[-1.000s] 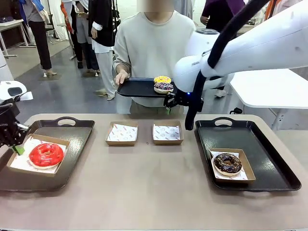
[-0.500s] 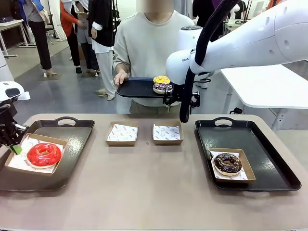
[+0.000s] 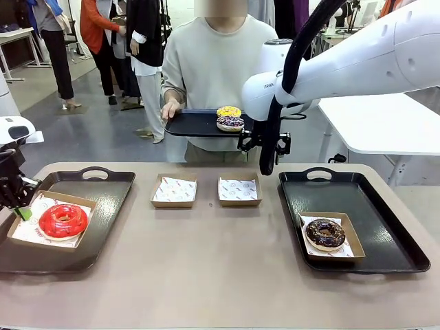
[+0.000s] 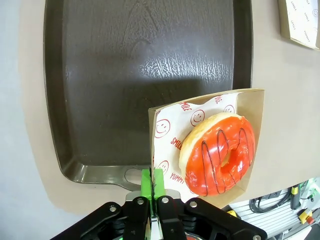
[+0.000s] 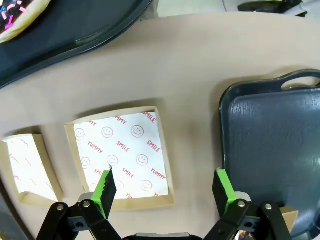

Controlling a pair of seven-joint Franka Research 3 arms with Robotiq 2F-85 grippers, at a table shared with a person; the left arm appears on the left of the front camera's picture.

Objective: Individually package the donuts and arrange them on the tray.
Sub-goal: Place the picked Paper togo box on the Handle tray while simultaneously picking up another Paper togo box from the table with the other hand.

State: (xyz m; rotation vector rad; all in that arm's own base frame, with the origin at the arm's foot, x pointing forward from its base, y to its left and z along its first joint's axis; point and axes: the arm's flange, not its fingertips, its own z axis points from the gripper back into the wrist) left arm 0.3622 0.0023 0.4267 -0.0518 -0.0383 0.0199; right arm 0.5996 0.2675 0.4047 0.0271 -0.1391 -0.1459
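Tabletop: a tan tabletop [image 3: 220,289], with a person standing at its far edge.
Left tray: a black plastic tray with handles [image 3: 113,199] at the tabletop's left edge.
Right tray: a matching black tray [image 3: 392,234] at the right edge.
Held tray: the person's hand [image 3: 170,110] holds a third black tray [image 3: 192,125] above the far edge, likely offering its donuts to the robot.
Empty boxes: a brown cardboard box lined with printed paper [image 3: 174,190] and its twin [image 3: 238,190] wait mid-table, toward the far edge.
Right gripper [image 5: 164,182]: jaws spread wide, holding nothing, above the twin box and just beside the held tray.
Left gripper [image 4: 152,176]: pads pinched on a corner of the red donut's box [image 4: 210,96], probably to place it.
Donuts: the glossy red ring donut [image 3: 63,220] sits boxed over the left tray. The chocolate sprinkled donut [image 3: 324,232] sits boxed on the right tray. The yellow donut [image 3: 229,111] and purple donut [image 3: 230,123] lie unboxed on the held tray.
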